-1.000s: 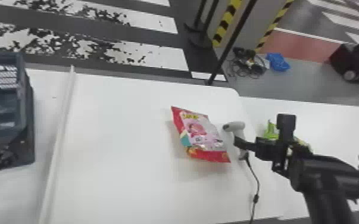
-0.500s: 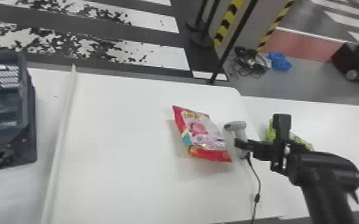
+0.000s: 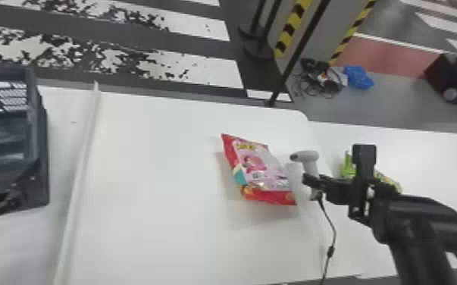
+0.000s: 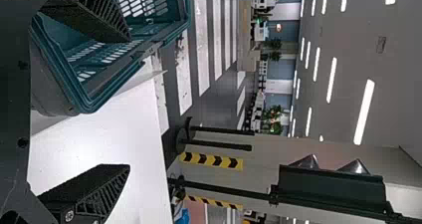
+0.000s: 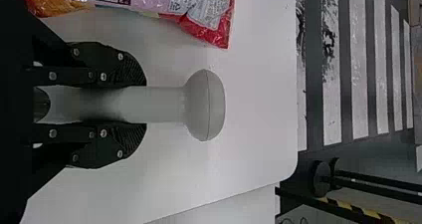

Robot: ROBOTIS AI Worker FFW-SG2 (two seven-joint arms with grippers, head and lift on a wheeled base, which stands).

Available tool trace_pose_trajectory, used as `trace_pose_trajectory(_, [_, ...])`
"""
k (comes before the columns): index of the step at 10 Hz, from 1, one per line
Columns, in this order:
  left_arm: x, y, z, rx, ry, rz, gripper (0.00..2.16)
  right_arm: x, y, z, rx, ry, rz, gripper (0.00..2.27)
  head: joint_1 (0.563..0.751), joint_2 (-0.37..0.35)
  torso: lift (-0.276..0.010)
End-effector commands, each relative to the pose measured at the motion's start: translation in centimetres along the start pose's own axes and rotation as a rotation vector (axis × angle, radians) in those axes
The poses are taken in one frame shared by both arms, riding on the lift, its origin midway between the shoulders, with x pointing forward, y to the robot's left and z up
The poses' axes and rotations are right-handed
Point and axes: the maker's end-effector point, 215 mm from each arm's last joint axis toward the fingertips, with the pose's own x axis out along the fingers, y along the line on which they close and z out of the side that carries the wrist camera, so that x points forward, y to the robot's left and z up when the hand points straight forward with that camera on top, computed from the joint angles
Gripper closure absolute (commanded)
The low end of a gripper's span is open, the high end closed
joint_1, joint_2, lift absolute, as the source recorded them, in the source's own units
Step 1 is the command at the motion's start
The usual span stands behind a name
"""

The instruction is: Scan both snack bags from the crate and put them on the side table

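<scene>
In the head view my right gripper [image 3: 314,183] is at the scanner [image 3: 307,157], near the white table's right end. The right wrist view shows my right gripper [image 5: 142,104] shut on the handle of the scanner [image 5: 205,104], one finger on each side. The red and pink snack bag [image 3: 263,166] lies on the table just left of the scanner; part of that bag [image 5: 184,2] also appears in the right wrist view. A green snack bag [image 3: 388,181] rests on the side table [image 3: 439,159], partly behind the right arm. My left gripper [image 4: 124,102] stands open beside the crate [image 4: 84,97].
The dark crate [image 3: 39,151] stands at the head view's left edge, beyond a raised white ledge [image 3: 81,170]. A cable [image 3: 331,227] trails from the scanner toward the front edge. A black pole [image 3: 295,57] rises behind the table.
</scene>
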Motion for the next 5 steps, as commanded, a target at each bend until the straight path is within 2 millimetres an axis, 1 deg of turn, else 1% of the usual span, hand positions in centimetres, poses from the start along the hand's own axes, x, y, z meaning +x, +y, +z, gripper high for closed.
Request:
trace_pose_trajectory(1, [0.0,0.0,0.0,0.0,0.001,0.0,0.1,-2.5,1.4,0.2,-0.017,-0.019,-0.003,2.25,0.695,-0.32,-0.087])
trace_pose_trajectory(2, [0.0,0.0,0.0,0.002,0.0,-0.001,0.1,-4.4,2.5,0.3,-0.026,-0.02,0.0,2.25,0.695,-0.315,-0.087])
trace_pose_trajectory(4, [0.0,0.0,0.2,0.003,-0.002,-0.001,0.1,-8.2,5.9,-0.2,-0.043,-0.006,0.02,2.25,0.695,-0.302,-0.087])
trace_pose_trajectory(5, [0.1,0.0,0.1,0.003,-0.001,-0.003,0.1,-9.8,7.6,-0.6,-0.054,0.012,0.033,2.25,0.695,-0.287,-0.087])
